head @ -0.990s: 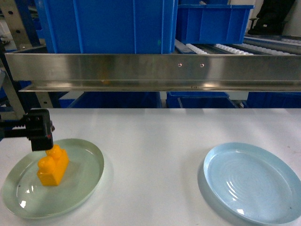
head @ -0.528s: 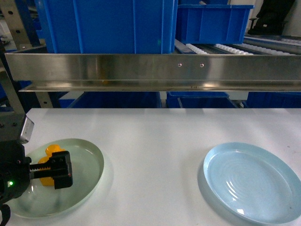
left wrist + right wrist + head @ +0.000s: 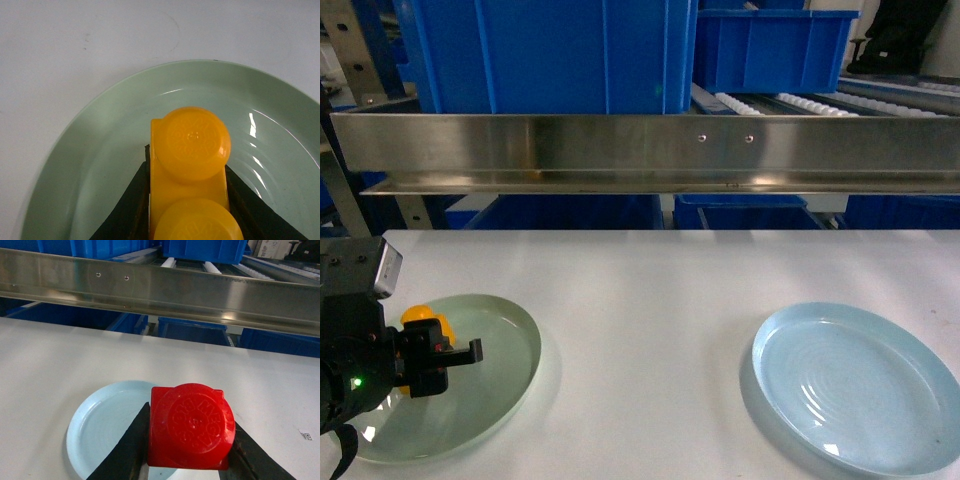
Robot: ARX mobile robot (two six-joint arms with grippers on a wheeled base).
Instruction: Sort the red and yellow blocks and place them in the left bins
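The left pincer (image 3: 440,352) is clamping the yellow block (image 3: 190,175) between its jaws, just over the green plate (image 3: 100,150). The right pincer (image 3: 187,440) is gripping the red block (image 3: 190,426) above the pale blue plate (image 3: 100,420) on the table (image 3: 650,290). The step in hand seems to be pick-up; next, each block needs carrying to the left bins.

The orange-yellow two-stud block (image 3: 190,175) is sitting pinched between the left end effector's (image 3: 425,352) fingers over the pale green plate (image 3: 100,165), studs facing the wrist camera. The red single-stud block (image 3: 190,426) is being held likewise by the right end effector (image 3: 187,450). Blue bins (image 3: 545,55) are standing behind the steel rail.
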